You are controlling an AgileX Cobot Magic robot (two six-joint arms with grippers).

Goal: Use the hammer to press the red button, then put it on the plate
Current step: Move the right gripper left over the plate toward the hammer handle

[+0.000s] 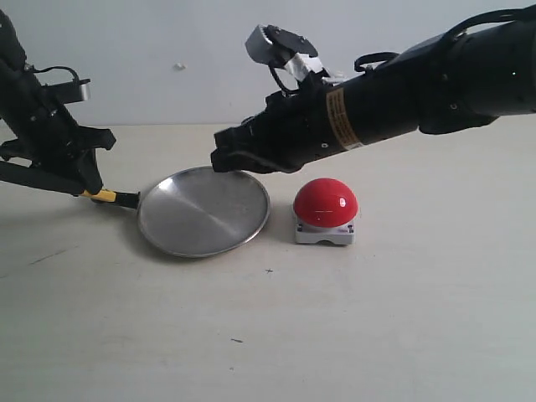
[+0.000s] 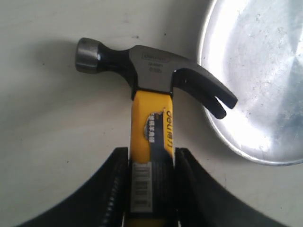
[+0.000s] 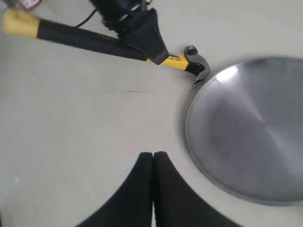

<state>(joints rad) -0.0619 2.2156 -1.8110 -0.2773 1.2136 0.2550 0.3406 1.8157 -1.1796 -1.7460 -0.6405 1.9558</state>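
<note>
Left gripper point(image 2: 151, 159) pinches the hammer point(image 2: 151, 85) beside the plate point(image 1: 203, 230).
Claw's right at the plate's rim: lift it crooked and it snags, shoving the plate! Right gripper point(image 3: 153, 158), fingers pressed together, hovers by the plate; button point(image 1: 325, 202) sits beyond it.

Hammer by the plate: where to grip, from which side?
The yellow neck of the small claw hammer, behind its dark head, approached from the handle end: narrow flat sides there, the claw sits at the rim of the round silver metal plate. The left gripper's jaws clamp there.
</note>
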